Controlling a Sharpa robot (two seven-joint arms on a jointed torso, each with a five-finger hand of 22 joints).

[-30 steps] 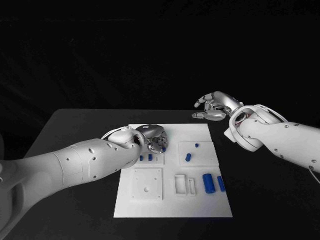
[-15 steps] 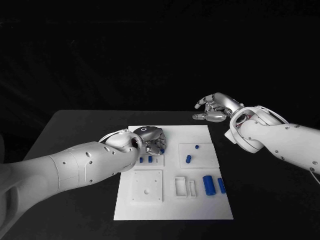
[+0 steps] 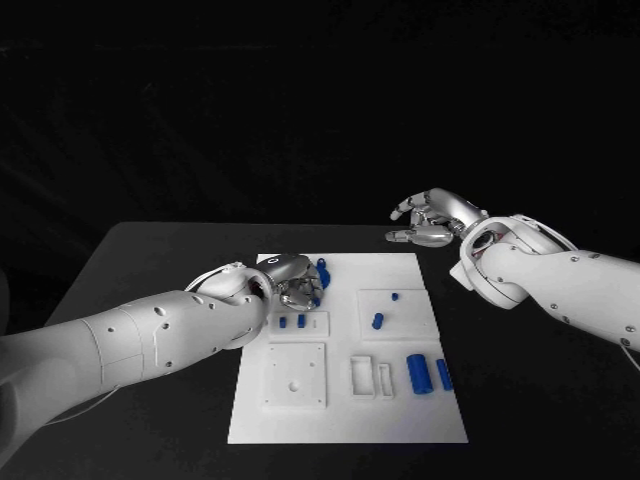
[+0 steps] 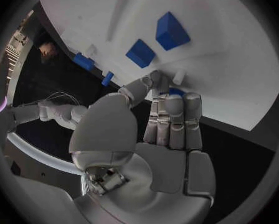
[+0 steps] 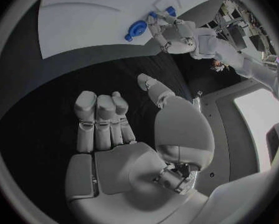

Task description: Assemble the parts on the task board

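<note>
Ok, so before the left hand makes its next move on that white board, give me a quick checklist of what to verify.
1. Left hand has a part: ok, it seems to pinch a small blue part between thumb and finger.
2. Where that part should seat: cannot tell, the fingers cover the spot.
3. Right hand out of the way: ok, it hovers past the far right corner of the white task board, holding nothing.
4. Two large blue cylinders clear of the left hand: ok, they lie at the board's near right.
5. Board flat on the black table: ok.
</note>
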